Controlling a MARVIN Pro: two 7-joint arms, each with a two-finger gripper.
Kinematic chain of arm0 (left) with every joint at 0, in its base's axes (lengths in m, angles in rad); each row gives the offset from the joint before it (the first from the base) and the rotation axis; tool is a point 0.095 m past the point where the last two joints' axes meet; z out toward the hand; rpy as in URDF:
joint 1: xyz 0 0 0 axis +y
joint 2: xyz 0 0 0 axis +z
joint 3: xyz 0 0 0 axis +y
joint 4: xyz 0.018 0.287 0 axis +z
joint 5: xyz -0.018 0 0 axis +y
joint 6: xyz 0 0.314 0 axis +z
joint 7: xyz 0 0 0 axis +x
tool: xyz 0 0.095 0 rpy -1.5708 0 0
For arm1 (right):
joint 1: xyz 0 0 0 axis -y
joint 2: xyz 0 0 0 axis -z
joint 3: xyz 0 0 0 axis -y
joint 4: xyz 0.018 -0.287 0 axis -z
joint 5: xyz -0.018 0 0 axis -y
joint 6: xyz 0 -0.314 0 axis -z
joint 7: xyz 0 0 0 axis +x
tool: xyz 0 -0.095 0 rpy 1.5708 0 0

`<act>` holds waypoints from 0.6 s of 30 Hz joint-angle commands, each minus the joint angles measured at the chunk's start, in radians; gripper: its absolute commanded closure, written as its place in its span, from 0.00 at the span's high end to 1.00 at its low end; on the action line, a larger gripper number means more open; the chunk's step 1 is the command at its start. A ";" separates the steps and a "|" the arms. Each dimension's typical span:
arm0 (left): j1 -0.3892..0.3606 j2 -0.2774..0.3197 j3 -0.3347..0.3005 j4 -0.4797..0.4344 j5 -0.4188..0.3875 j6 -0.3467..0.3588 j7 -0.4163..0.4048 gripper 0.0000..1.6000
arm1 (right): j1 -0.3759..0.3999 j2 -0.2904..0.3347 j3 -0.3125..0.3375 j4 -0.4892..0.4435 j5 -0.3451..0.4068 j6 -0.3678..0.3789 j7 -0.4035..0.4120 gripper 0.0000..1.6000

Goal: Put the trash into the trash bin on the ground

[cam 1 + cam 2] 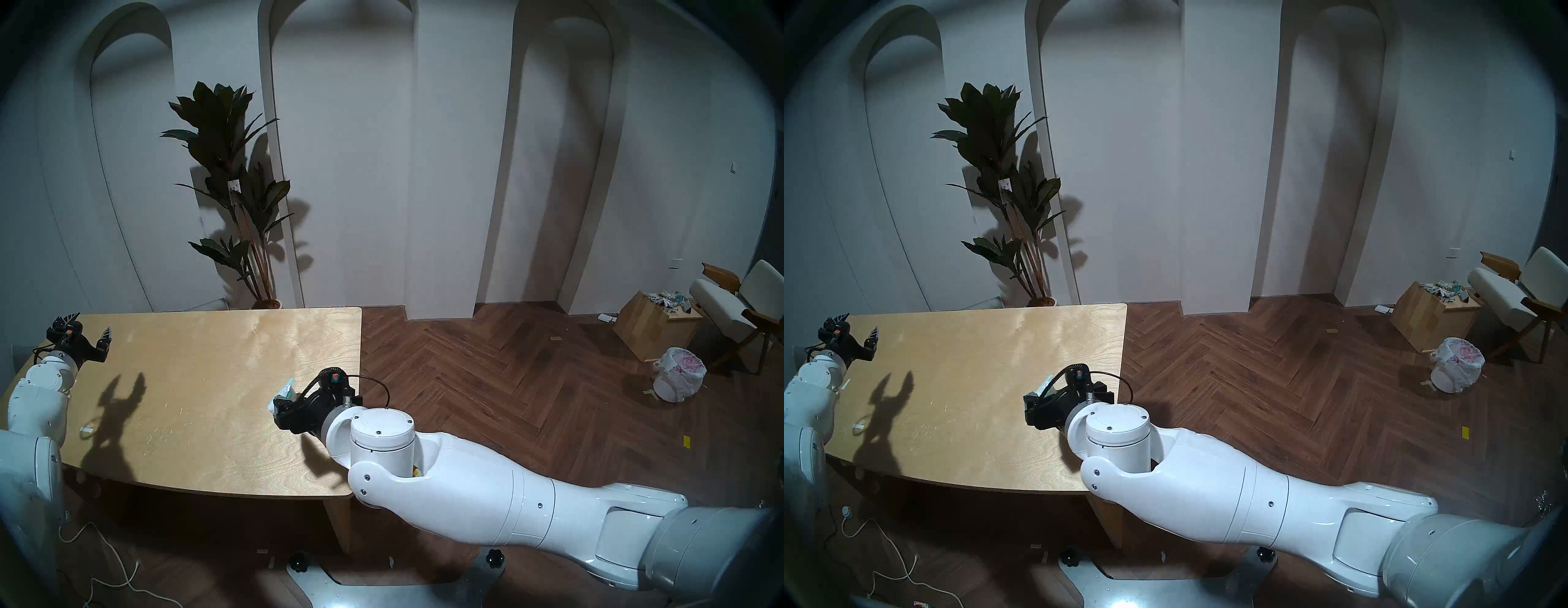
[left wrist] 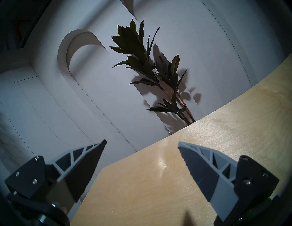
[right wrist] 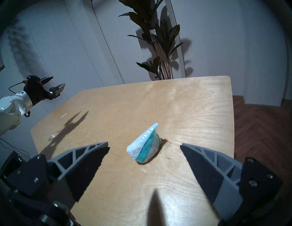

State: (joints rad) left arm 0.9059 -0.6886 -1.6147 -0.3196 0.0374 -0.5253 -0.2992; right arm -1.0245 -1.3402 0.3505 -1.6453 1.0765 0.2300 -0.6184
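Right gripper [image 3: 144, 146] jaws gape before me; pouch [image 3: 144, 149] looks soft, light, so I'd pinch its middle.

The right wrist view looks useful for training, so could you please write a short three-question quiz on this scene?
1. True or false: the right gripper is shut on the pouch.
2. Where does the pouch lie? A) on the wooden table, ahead of the right gripper B) on the floor C) in the left gripper
3. Fill in: behind the table's far edge stands a tall potted ____.

Key
1. False: both fingers stand wide apart, with the pouch lying free ahead of them.
2. A
3. plant
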 commanded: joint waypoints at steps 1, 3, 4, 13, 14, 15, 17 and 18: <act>-0.005 0.032 -0.009 -0.024 -0.008 -0.022 -0.023 1.00 | 0.041 -0.082 -0.007 0.018 -0.015 0.013 -0.019 1.00; -0.003 0.035 -0.011 -0.025 -0.011 -0.025 -0.034 1.00 | 0.048 -0.094 -0.012 0.033 -0.019 0.020 -0.029 1.00; -0.002 0.036 -0.011 -0.026 -0.012 -0.027 -0.038 1.00 | 0.050 -0.099 -0.015 0.039 -0.020 0.023 -0.033 1.00; 0.006 0.049 -0.020 -0.033 -0.023 -0.043 -0.087 1.00 | 0.078 -0.157 -0.041 0.109 -0.038 0.054 -0.079 1.00; 0.007 0.050 -0.021 -0.034 -0.025 -0.045 -0.091 1.00 | 0.080 -0.163 -0.043 0.115 -0.039 0.057 -0.083 1.00; 0.008 0.052 -0.022 -0.035 -0.026 -0.046 -0.097 1.00 | 0.084 -0.169 -0.046 0.123 -0.041 0.060 -0.088 1.00; 0.009 0.054 -0.023 -0.037 -0.029 -0.049 -0.107 1.00 | 0.089 -0.180 -0.050 0.136 -0.044 0.066 -0.096 1.00; 0.010 0.055 -0.024 -0.037 -0.030 -0.051 -0.112 1.00 | 0.092 -0.187 -0.053 0.143 -0.046 0.069 -0.101 1.00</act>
State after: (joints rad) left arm 0.9204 -0.6641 -1.6300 -0.3341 0.0157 -0.5569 -0.3907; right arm -0.9681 -1.4524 0.2984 -1.5163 1.0448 0.2907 -0.6988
